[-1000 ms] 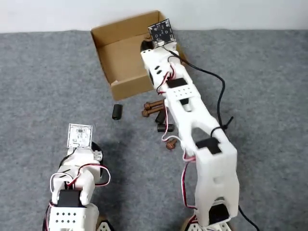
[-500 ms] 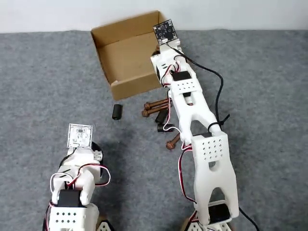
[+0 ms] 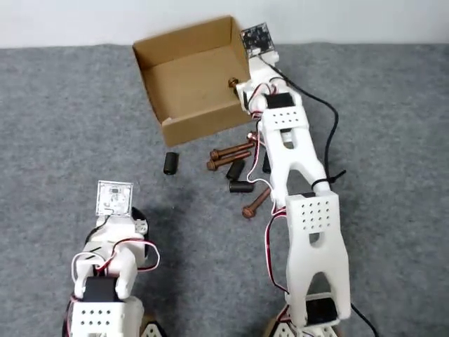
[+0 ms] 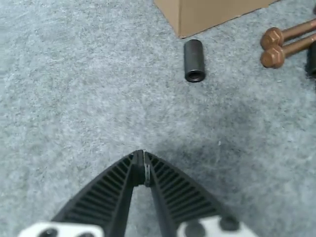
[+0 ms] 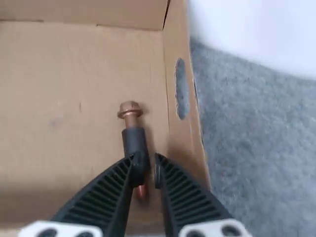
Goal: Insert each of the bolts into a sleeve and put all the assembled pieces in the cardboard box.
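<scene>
Bolt-in-sleeve assembly (image 5: 133, 138) hangs over the cardboard box (image 3: 200, 125) floor, hard by its 3 o'clock wall, pinched in the right gripper (image 5: 143, 165). Looks poised for a drop, and that wall is the only crowding. At the box's 6 o'clock lie loose bolts (image 3: 231, 150) and sleeves (image 3: 240, 187), with a lone sleeve (image 4: 193, 60) apart. Left gripper (image 4: 143, 165) is closed on nothing.

The grey carpeted surface (image 3: 63, 126) carries an open cardboard box (image 3: 200, 125) at its far edge. Nearer the middle lie a lone black sleeve (image 3: 171, 163), and beside it four brown bolts (image 3: 231, 150) clustered with three more sleeves (image 3: 241, 187).
</scene>
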Controlling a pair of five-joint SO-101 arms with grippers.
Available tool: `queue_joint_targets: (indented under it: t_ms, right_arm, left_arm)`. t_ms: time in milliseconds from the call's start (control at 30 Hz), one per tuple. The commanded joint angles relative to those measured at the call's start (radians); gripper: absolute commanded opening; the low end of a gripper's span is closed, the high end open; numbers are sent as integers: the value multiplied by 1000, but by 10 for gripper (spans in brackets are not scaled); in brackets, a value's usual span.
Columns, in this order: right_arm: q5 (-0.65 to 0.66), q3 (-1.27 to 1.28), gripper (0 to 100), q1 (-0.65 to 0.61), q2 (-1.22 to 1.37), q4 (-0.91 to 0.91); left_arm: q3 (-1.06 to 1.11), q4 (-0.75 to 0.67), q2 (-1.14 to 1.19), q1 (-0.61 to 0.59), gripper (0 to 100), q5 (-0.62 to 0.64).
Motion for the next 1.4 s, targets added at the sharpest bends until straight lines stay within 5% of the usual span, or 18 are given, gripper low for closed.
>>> queue_joint_targets:
  t_ms: [0,433,733,867,1067,1367]
  right_arm:
    - [5,-57,6,15,-48,90]
    - [-146,-187,8,8,-114,495]
    - [-152,-410,50,-35,-116,590]
    - [-152,-509,128,-97,-114,782]
    - [-152,-606,60,-166,-107,1026]
    - [-299,-477,27,-171,-139,1032]
  left_arm:
    - [-5,-2,0,-9,6,-11]
    - [-5,-2,0,-11,6,-12]
    - [-5,-2,0,-11,6,-12]
    - [-5,-2,0,-11,6,-12]
    - [-5,-2,0,-12,6,-12]
    - [-5,-2,0,-12,6,-12]
